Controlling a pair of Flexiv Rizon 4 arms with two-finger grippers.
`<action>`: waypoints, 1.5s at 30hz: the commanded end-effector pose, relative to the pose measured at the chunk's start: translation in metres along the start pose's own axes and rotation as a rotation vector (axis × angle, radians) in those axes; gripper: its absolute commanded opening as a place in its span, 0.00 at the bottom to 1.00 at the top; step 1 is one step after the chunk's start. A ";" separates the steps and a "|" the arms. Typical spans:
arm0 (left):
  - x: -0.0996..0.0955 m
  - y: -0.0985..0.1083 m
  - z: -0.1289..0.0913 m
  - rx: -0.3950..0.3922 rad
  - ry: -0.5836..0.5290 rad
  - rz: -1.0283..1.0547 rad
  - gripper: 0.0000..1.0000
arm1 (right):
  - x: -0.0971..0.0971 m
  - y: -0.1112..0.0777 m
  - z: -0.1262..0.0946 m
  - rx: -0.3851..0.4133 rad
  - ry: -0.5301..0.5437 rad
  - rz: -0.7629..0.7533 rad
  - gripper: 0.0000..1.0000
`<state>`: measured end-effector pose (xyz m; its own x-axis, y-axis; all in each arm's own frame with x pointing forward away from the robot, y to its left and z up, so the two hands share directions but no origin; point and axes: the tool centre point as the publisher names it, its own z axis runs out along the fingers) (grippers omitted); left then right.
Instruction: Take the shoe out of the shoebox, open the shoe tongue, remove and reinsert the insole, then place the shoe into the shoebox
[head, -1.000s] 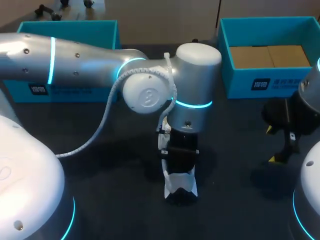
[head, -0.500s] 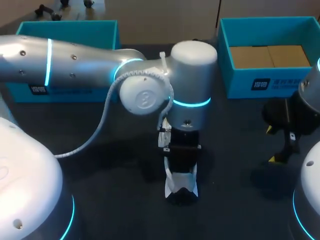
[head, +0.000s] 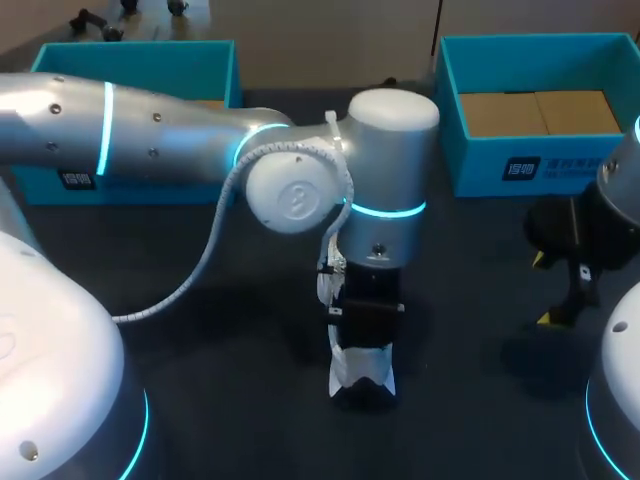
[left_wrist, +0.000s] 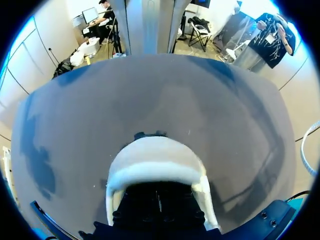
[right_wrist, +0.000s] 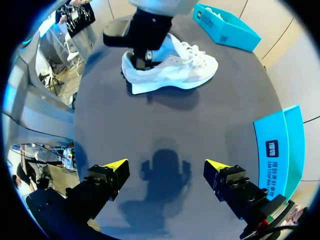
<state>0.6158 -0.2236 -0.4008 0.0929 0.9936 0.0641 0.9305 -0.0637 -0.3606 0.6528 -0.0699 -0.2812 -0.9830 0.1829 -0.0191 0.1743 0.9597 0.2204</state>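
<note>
A white shoe (head: 362, 377) stands on the dark table, its heel towards me. My left arm comes across from the left, and my left gripper (head: 363, 342) points down at a slant into the shoe's opening. In the left wrist view the heel collar (left_wrist: 155, 167) curves around the dark fingers, whose tips are hidden inside the shoe, so what they touch cannot be seen. The right wrist view shows the shoe (right_wrist: 175, 70) from the side with the left gripper (right_wrist: 144, 54) in its heel end. My right gripper (right_wrist: 166, 167) hangs open and empty above bare table, well away from the shoe.
A teal box (head: 455, 120) with a cardboard insert stands at the back right, close to my right gripper (head: 543, 290). Another teal box (head: 150, 60) is at the back left, partly behind my left arm.
My left wrist has swayed slightly sideways. The shoe and my right arm have stayed in place.
</note>
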 end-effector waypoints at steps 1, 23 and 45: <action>-0.009 0.010 0.011 -0.026 0.014 -0.012 0.00 | 0.001 0.000 0.001 0.001 -0.002 0.000 1.00; 0.004 0.025 -0.003 -0.116 -0.002 -0.010 0.00 | 0.001 0.000 0.001 0.001 -0.002 0.000 1.00; 0.020 0.031 -0.044 -0.151 -0.031 -0.059 0.00 | 0.001 0.000 0.001 0.001 -0.002 0.000 1.00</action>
<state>0.6599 -0.2181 -0.3866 0.0246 0.9979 0.0600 0.9765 -0.0112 -0.2151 0.6527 -0.0700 -0.2812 -0.9829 0.1830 -0.0192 0.1744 0.9597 0.2204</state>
